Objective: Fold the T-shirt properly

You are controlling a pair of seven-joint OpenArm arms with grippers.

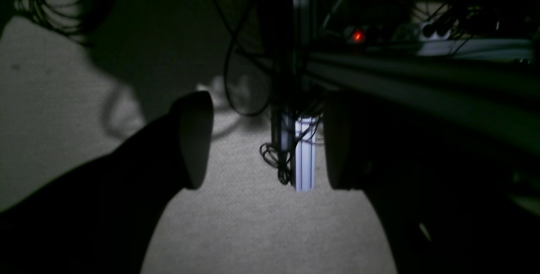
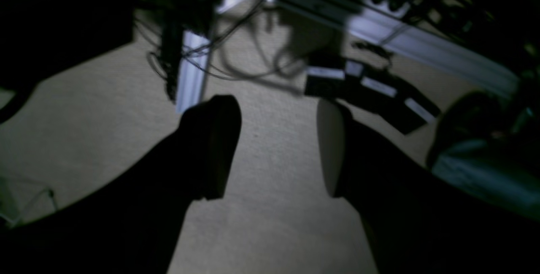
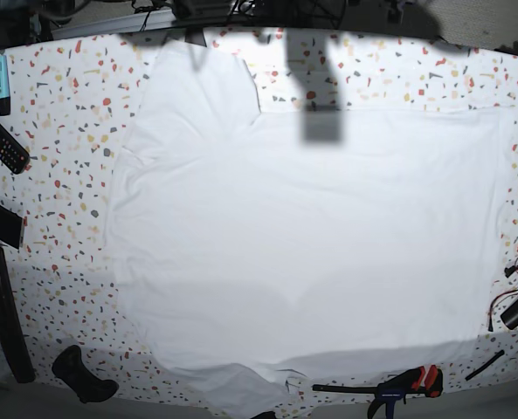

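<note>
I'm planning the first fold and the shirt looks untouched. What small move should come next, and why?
Probably bring one arm over the table toward a sleeve. The T-shirt lies spread flat, unfolded, on the speckled table, and no arm shows above it. Both wrist views show floor under open jaws: left gripper, right gripper, holding nothing.

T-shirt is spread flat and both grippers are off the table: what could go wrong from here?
The T-shirt reaches close to the clamp at the near edge; a dragged hem could snag there. One sleeve lies close to the far edge and may slip off. Left gripper and right gripper face only floor, so their first approach is blind.
</note>
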